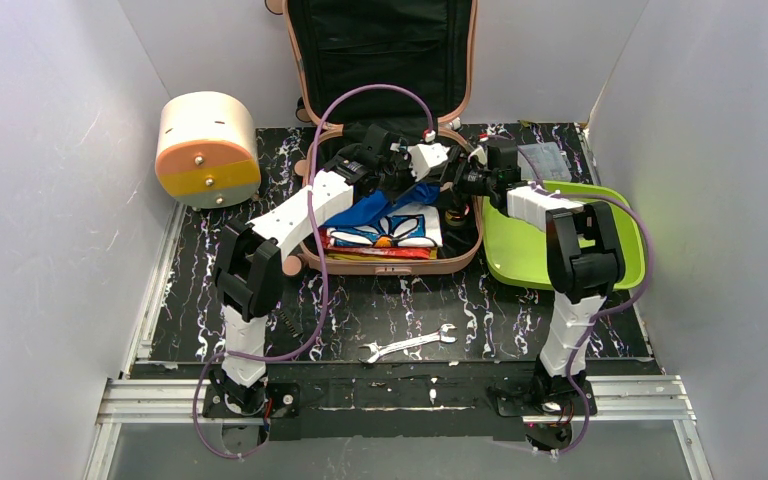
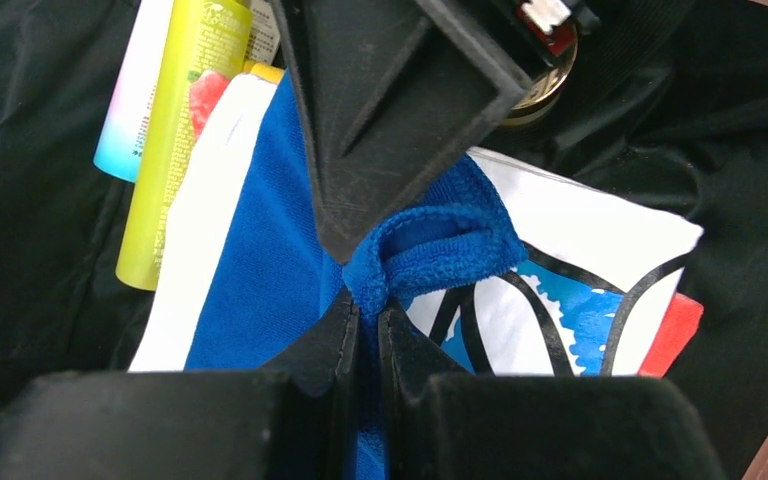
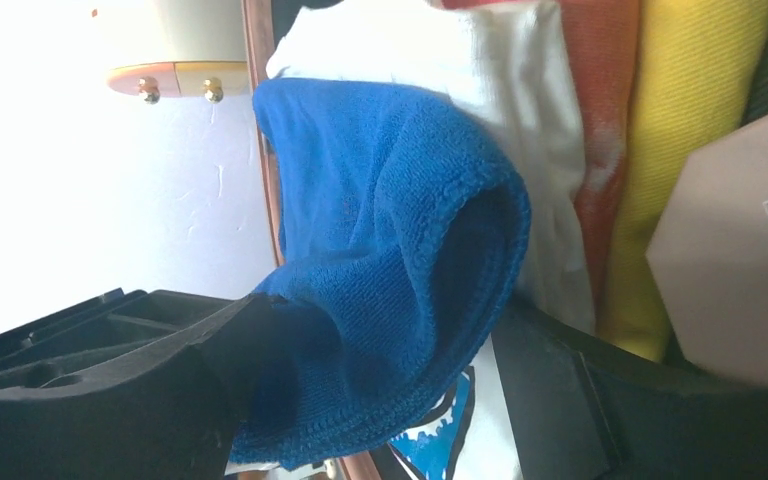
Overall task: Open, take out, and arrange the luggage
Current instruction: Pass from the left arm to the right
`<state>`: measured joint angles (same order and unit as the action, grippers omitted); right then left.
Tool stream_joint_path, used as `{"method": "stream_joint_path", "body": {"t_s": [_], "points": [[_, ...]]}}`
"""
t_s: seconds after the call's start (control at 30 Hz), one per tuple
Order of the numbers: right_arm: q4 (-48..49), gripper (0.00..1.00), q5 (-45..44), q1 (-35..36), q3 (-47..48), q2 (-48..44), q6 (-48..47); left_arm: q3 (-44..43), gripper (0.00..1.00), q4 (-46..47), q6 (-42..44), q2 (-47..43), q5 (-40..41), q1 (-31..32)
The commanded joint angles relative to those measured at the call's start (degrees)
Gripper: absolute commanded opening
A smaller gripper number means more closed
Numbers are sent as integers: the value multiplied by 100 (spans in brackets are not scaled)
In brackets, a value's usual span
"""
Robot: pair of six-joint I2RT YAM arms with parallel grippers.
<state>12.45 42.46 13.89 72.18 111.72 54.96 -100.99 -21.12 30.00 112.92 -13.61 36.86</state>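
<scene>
Luggage lies open mid-bench, lid upright behind. Packing step in hand: left claw clenched on blue cloth; right claw released, straddling its fold. Next, I judge: open the left claw, then close the right.

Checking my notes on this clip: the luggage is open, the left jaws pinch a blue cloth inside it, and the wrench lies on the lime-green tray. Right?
Not quite. The wrench lies on the black marbled table in front of the luggage, not on the lime-green tray, as the top external view shows. The open luggage and the pinched blue cloth are as you say.
</scene>
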Motion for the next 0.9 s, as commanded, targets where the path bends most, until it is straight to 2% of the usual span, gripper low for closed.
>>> {"method": "stream_joint_path", "body": {"t_s": [0.0, 0.2, 0.33, 0.5, 0.63, 0.73, 0.8, 0.87], "points": [[230, 90, 57, 17, 158, 243, 211, -71, 3, -73, -8, -299, -326, -12], [237, 90, 65, -33, 240, 355, 174, 152, 55, -127, -2, -473, -432, -17], [258, 89, 140, -53, 328, 449, 144, 262, 67, -178, -3, -607, -429, -13], [26, 83, 195, -79, 438, 469, -215, 497, 98, -263, -52, -970, -326, -86], [-535, 74, 190, -79, 620, 417, -820, 850, 98, -407, -290, -1481, -474, -459], [-882, 63, 194, -71, 719, 387, -1236, 1325, 98, -497, -372, -2058, -583, -892], [-1071, 49, 214, -71, 779, 396, -1487, 1891, 98, -517, -408, -2639, -657, -1252], [-1141, 29, 284, -62, 818, 445, -1659, 2416, 98, -585, -464, -3185, -742, -1713]]}}
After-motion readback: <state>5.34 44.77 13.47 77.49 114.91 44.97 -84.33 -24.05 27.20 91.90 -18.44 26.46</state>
